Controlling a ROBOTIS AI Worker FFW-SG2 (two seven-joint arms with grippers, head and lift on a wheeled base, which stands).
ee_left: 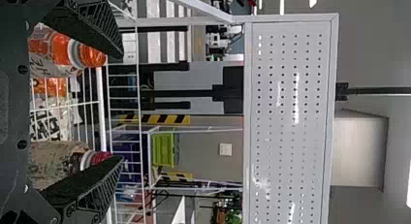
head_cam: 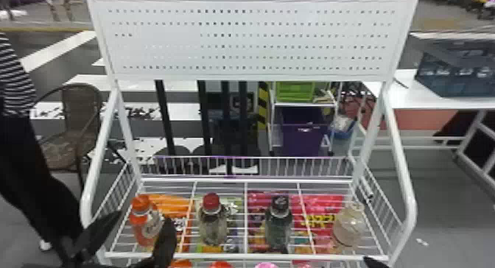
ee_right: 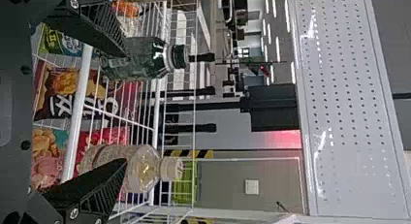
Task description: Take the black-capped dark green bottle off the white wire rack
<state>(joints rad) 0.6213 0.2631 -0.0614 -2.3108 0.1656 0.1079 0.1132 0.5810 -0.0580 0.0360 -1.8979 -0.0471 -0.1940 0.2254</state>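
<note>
The black-capped dark green bottle (head_cam: 278,224) stands upright on the white wire rack (head_cam: 246,256), third from the left. My left gripper (head_cam: 134,230) is open in front of the rack's left end, near the orange bottle; in the left wrist view the left gripper (ee_left: 118,107) has its fingers wide apart. At the bottom right edge, part of my right gripper (head_cam: 375,263) shows. In the right wrist view the right gripper (ee_right: 125,107) is open, with the dark green bottle (ee_right: 140,58) beyond one finger and the clear white-capped bottle (ee_right: 145,168) beyond the other.
An orange-capped bottle (head_cam: 143,221) and a red-capped bottle (head_cam: 213,221) stand left of the green one, a clear bottle (head_cam: 349,225) to its right. Snack bags (head_cam: 324,219) lie beneath the wires. A white perforated panel (head_cam: 250,39) rises behind, on side posts.
</note>
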